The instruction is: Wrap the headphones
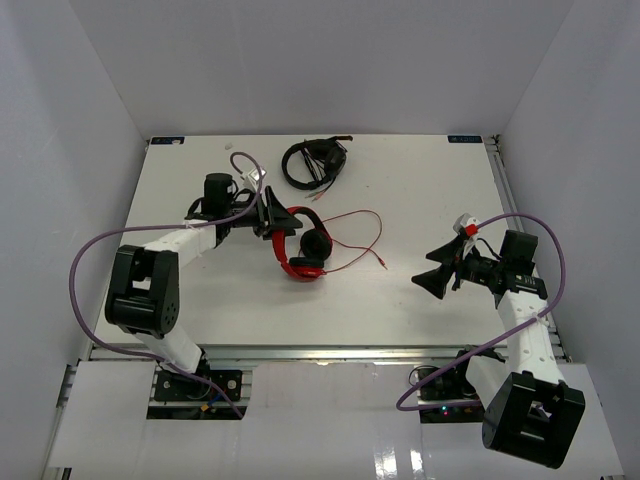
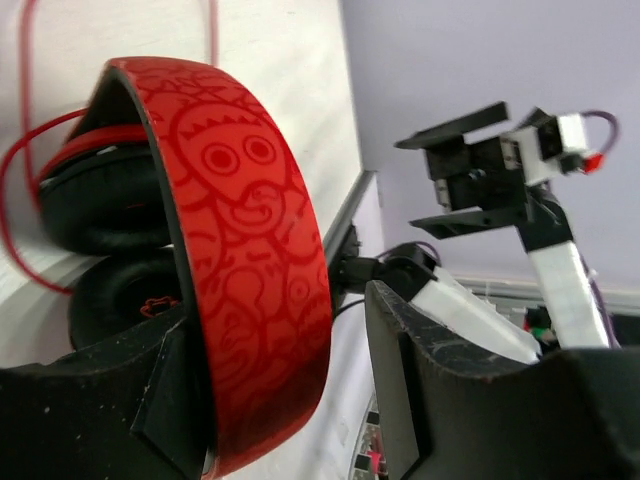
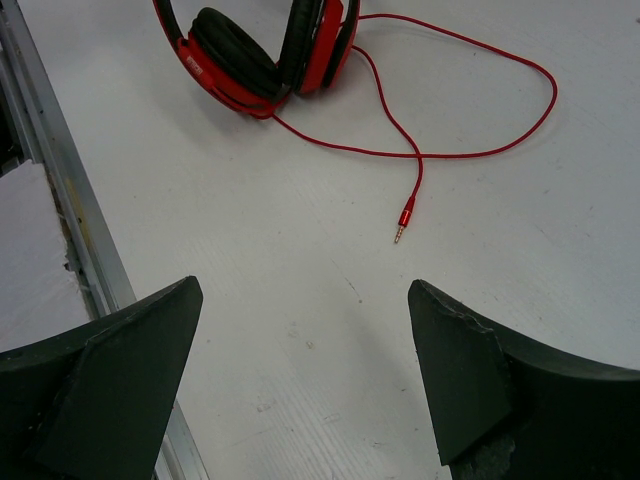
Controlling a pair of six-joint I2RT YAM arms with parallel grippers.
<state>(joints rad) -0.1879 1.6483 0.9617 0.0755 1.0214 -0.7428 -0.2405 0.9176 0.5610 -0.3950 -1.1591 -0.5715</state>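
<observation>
The red headphones (image 1: 305,247) lie on the table left of centre, earcups folded together, their thin red cable (image 1: 366,236) looping to the right and ending in a plug (image 3: 403,220). My left gripper (image 1: 272,222) is open around the patterned red headband (image 2: 250,230). The band rests against one finger, and a clear gap separates it from the other finger (image 2: 400,350). My right gripper (image 1: 437,272) is open and empty over the bare table at the right, a little short of the plug. In the right wrist view the earcups (image 3: 255,50) lie beyond the open right gripper (image 3: 300,300).
Black headphones (image 1: 313,162) with their cable lie near the table's far edge. White walls enclose the table on three sides. A metal rail (image 3: 70,200) runs along the near edge.
</observation>
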